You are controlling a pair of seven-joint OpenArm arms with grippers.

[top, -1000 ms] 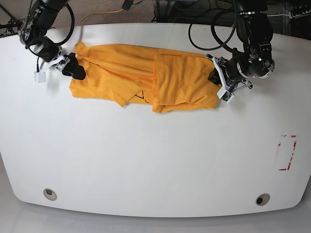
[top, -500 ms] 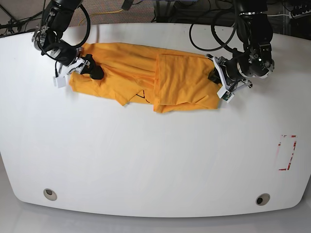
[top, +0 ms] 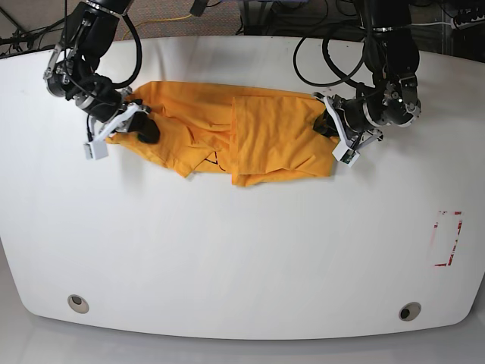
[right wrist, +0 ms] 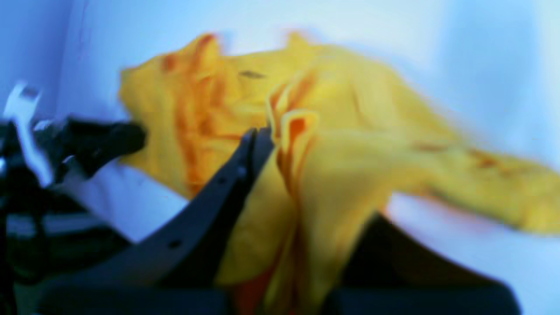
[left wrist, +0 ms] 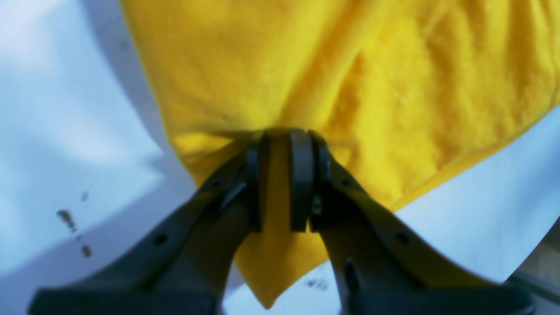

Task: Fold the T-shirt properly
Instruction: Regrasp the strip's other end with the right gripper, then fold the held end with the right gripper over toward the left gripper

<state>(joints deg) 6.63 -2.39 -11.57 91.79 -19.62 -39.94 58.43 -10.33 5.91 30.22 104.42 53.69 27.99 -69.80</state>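
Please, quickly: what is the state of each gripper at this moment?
Left gripper: jaws shut on the T-shirt.
Right gripper: jaws shut on the T-shirt's other end.

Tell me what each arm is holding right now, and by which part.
Both hold the T-shirt: left gripper pinches a folded edge at one end, right gripper has bunched cloth at the other.

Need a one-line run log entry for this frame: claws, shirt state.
left claw: shut on T-shirt edge | right claw: closed on opposite end | T-shirt: bunched, partly folded, on table
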